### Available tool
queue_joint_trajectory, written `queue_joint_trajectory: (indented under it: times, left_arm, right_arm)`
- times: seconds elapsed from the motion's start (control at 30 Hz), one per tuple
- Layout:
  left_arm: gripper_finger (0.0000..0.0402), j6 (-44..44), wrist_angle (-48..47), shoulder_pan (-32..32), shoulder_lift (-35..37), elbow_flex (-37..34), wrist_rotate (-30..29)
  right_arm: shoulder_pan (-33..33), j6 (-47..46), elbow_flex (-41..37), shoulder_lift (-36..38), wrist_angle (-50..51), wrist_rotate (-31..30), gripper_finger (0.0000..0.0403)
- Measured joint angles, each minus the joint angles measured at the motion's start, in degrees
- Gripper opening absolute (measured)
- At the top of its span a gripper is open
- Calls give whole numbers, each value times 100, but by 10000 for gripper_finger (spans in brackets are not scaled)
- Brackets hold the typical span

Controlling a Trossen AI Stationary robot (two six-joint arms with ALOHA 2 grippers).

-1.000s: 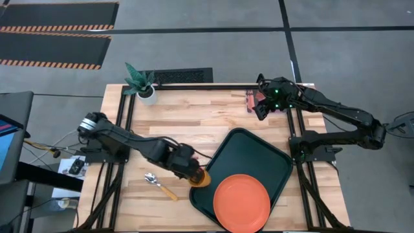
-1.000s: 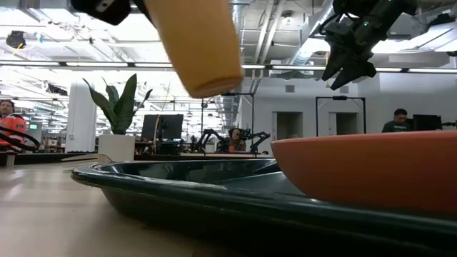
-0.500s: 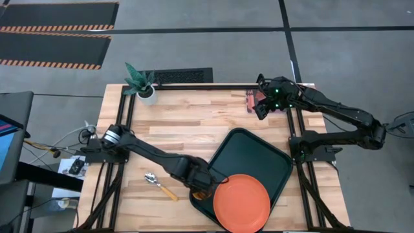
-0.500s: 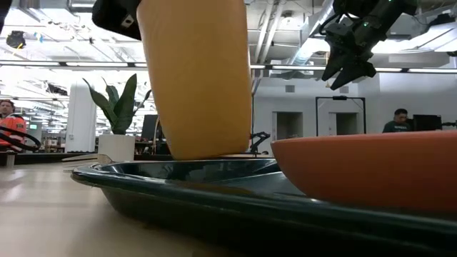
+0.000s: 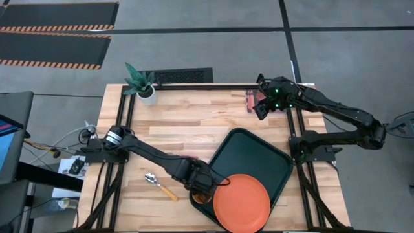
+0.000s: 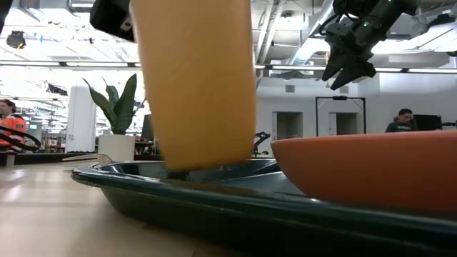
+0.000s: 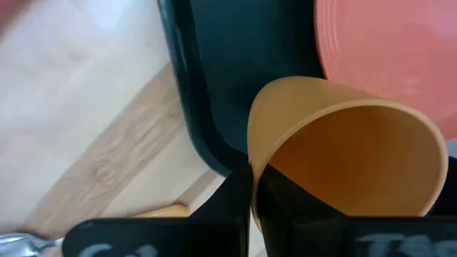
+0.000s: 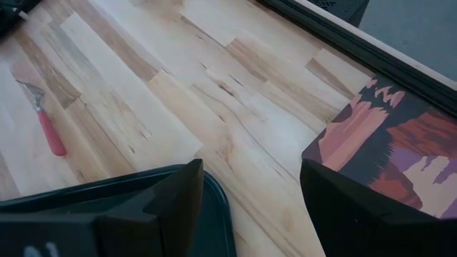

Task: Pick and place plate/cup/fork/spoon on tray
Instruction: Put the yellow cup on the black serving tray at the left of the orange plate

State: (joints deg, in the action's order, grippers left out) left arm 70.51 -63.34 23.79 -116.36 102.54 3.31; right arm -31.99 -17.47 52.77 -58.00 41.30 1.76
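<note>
The dark green tray lies at the table's near right, and the orange plate rests flat in its near end. My left gripper is shut on the orange-yellow cup, which stands in the tray's near left corner beside the plate. The spoon lies on the wood left of the tray. The fork lies flat on the wood; in the high view the left arm covers most of it. My right gripper hangs open and holds nothing, above the table's far right. My left gripper pinches the cup's wall at the rim, one finger inside the cup and one outside. The fingers come from above, pointing steeply down. The cup stands mouth up, its base down inside the tray behind the rim; whether it touches the floor, I cannot tell.
A white pot with a green plant stands at the far left corner. A reddish picture card lies under my right gripper. Bare wood stretches across the table's middle and far side. People show in the room beyond.
My left gripper has gone down and toward the table's near edge with the cup. The cup hung tilted above the tray's left rim; now it stands more upright, low inside the tray's near left corner.
</note>
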Motion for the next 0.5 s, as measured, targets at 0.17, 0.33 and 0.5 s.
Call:
queue_joint_trajectory:
  times: [0.17,0.33,0.5]
  left_arm:
    - [0,-192,0,29,-202,-11,349]
    - [0,-51,-90,-5,-206,-15,110]
    - [0,-39,-171,-18,-170,-15,88]
  right_arm:
    - [0,2,-2,-2,-3,2,260]
    - [0,0,-2,-2,-11,0,260]
    - [0,0,-2,-2,0,0,260]
